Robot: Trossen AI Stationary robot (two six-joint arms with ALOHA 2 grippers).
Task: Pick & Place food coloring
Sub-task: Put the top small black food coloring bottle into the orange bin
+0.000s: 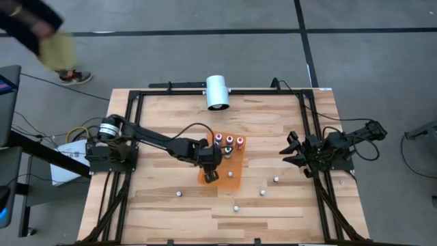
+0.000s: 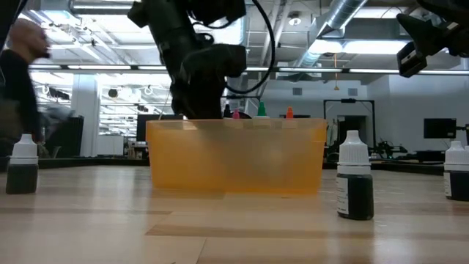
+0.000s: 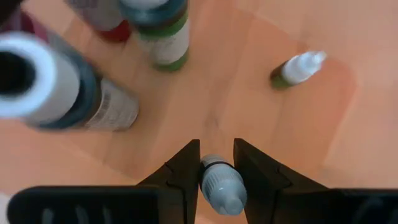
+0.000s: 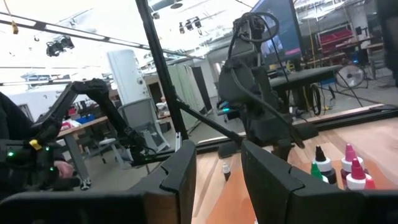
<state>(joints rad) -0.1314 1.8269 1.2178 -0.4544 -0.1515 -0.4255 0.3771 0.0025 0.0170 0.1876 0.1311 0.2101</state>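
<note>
An orange tray (image 1: 234,162) lies mid-table; in the low view it is a translucent orange tray (image 2: 234,158). Several food coloring bottles (image 1: 229,141) stand in its far part, and one bottle (image 3: 295,68) stands upright on the tray floor. My left gripper (image 1: 211,173) reaches over the tray's near-left part, shut on one small white-capped bottle (image 3: 221,183). More bottles (image 1: 262,193) stand loose on the table nearer the front. My right gripper (image 1: 295,152) waits at the table's right side, open and with nothing between its fingers (image 4: 186,168). My left gripper pinches the small bottle between its two fingers (image 3: 186,168), at the dark collar just under the white cap (image 3: 213,166). The fingers slant down from the table's left. The cap end points back toward the wrist, and the bottle's lower body is hidden between the fingers.
A white cylinder (image 1: 217,92) lies at the table's far edge. Loose bottles (image 2: 355,187) (image 2: 22,165) stand in front of the tray in the low view. A black frame (image 1: 311,130) runs round the table. A person (image 1: 41,31) moves beyond the far-left corner.
</note>
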